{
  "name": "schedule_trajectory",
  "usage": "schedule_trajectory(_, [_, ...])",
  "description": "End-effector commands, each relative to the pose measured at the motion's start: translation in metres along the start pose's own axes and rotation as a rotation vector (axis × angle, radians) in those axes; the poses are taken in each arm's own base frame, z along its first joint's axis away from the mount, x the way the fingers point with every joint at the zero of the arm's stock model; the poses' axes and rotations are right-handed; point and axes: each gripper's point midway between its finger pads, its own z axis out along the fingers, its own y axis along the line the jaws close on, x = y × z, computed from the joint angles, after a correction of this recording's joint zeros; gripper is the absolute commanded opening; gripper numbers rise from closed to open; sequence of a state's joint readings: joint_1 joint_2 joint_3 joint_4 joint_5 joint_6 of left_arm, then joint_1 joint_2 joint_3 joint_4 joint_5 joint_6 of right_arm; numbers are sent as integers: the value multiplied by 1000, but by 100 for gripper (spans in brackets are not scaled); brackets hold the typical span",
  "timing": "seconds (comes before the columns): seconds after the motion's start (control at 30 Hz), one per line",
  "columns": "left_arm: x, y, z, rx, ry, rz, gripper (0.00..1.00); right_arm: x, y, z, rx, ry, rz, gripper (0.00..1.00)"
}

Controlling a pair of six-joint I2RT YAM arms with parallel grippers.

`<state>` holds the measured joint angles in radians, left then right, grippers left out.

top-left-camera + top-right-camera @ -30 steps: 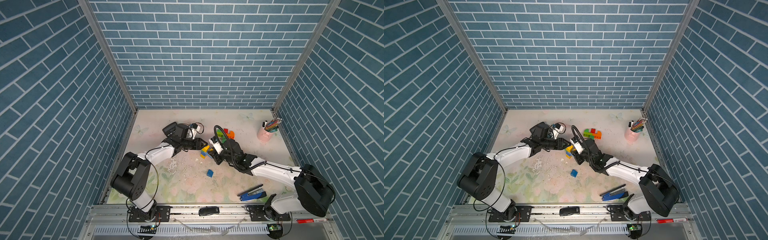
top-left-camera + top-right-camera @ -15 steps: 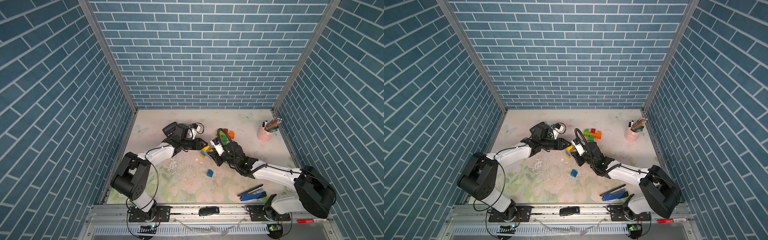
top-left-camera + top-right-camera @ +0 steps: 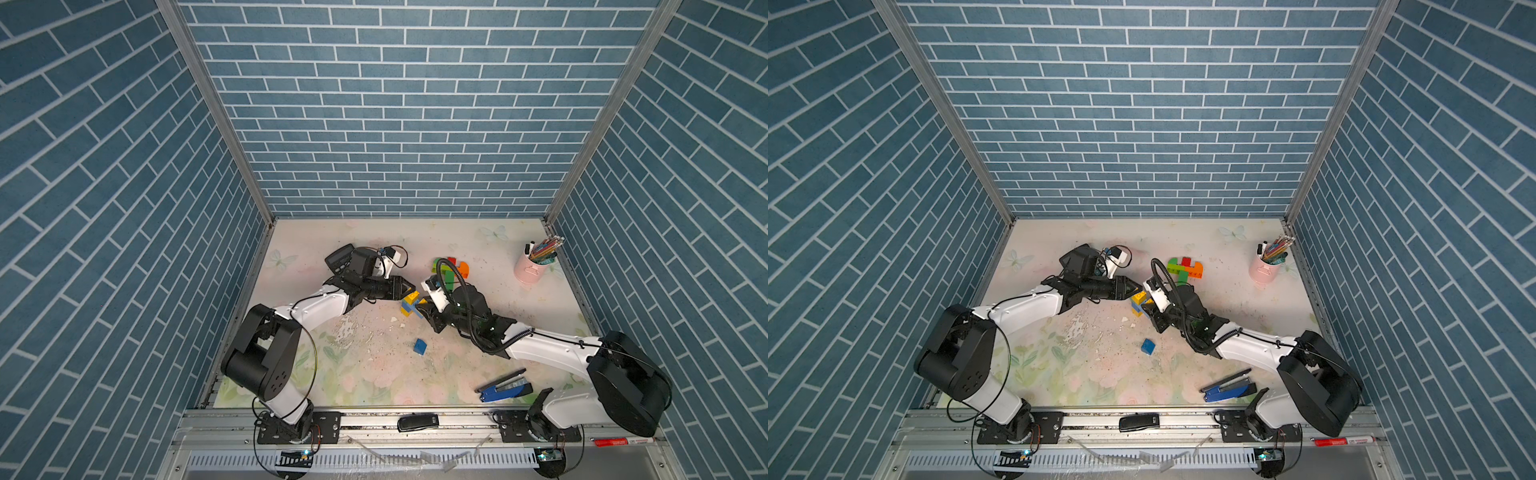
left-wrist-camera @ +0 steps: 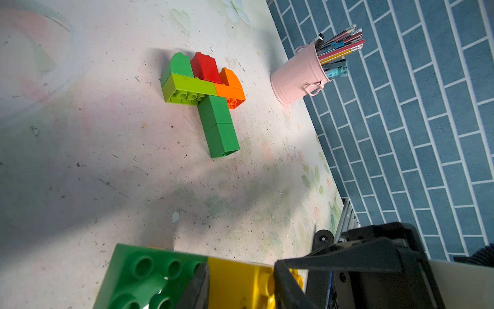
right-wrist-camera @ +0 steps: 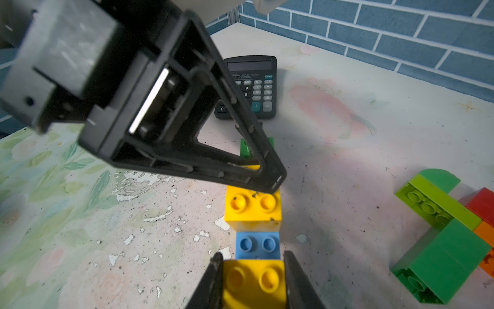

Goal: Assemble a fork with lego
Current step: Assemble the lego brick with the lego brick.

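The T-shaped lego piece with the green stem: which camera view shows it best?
The left wrist view: there the lego piece lies whole and unobstructed on the table. The right wrist view cuts it off at the picture's edge. In both top views it is small and partly hidden by the right arm.

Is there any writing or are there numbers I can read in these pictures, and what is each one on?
"9", "6", "0", "+", "CE", "MU": keys of the calculator.
Brand line under its screen: too small to read surely.
Print on the red marker: too small to read.
Label sticking out of the pink cup: blurred.
Lego bricks: no writing seen.
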<state>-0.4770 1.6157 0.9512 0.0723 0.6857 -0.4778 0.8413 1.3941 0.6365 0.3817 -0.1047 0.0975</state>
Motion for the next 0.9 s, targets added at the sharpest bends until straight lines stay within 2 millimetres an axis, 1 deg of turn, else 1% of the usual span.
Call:
schedule_trajectory(0.0, [7,14,-2,-58,24,-18,41,25,-3,5,11,107,15,21])
schedule_trajectory(0.13, [8,15,-2,-61,26,-17,40,30,-9,4,43,131,15,20])
schedule_trajectory(0.43, [7,14,-3,-61,21,-18,40,39,-11,5,60,181,4,20])
schedule_trajectory(0.67, [8,14,-4,-66,23,-19,40,37,-11,5,58,173,2,22])
schedule_trajectory(0.73, [8,14,-4,-66,22,-19,40,36,-10,5,51,165,4,25])
schedule_trajectory(0.77, [7,14,-4,-64,21,-17,40,34,-9,5,49,158,6,28])
schedule_trajectory(0.87, [7,13,-5,-63,19,-16,40,25,-7,4,38,123,21,45])
